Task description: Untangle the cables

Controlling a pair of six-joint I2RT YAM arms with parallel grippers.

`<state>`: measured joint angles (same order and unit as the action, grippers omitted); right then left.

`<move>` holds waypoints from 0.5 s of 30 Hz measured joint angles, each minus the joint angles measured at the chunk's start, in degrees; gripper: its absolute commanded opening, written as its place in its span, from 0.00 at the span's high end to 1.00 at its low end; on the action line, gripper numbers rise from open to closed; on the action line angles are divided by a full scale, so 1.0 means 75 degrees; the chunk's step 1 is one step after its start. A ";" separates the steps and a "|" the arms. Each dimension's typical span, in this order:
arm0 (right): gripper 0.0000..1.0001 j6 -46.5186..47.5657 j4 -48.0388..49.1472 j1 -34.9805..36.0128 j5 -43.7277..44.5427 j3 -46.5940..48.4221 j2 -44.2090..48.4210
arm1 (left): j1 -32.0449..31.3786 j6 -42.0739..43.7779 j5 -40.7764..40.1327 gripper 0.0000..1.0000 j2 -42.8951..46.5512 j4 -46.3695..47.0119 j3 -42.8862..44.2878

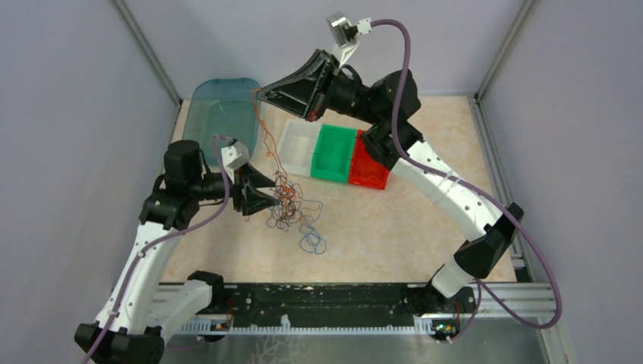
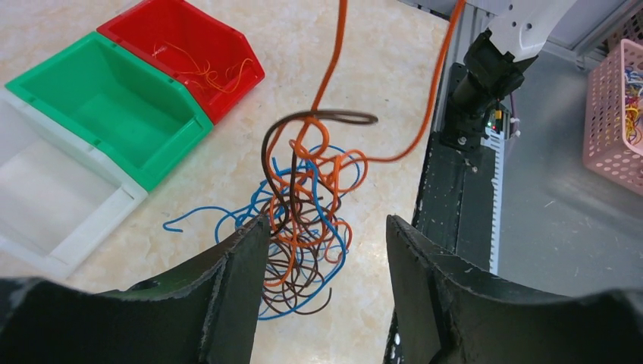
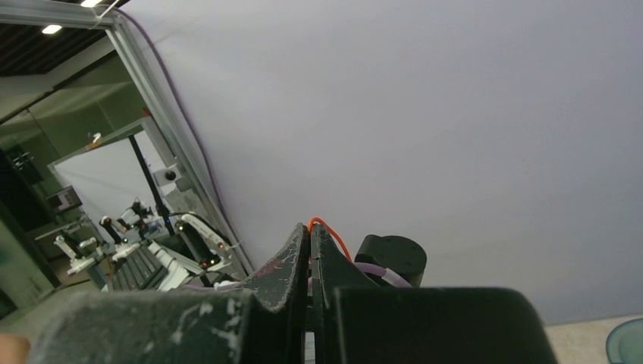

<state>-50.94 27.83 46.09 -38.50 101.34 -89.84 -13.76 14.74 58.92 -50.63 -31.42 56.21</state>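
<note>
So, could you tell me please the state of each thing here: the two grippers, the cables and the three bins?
left gripper: open, a finger on each side of the bunch, gripping nothing.
right gripper: shut on the orange cable, raised high.
orange cable: lifted, lower end in the bunch.
cables: tangled in one bunch hanging from the right gripper.
red bin: holds a few thin wires.
green bin: empty.
white bin: looks empty.

You have bare table (image 1: 409,227) to the right of the cables (image 1: 292,206) and on their near side. Beyond them the white bin (image 1: 298,148), green bin (image 1: 336,152) and red bin (image 1: 369,167) stand in a row. The left gripper (image 2: 327,224) blocks the left side, and an orange strand (image 2: 340,30) climbs to the raised right gripper (image 1: 261,95).
</note>
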 measured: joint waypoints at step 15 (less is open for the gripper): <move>1.00 -0.0187 0.0082 0.0000 -0.0277 -0.0003 0.0000 | 0.0000 -0.0087 -0.0029 0.82 -0.0364 0.0300 0.0175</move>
<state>-52.34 28.45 46.09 -40.58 101.32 -89.84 -13.76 14.09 58.70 -53.36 -29.17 57.52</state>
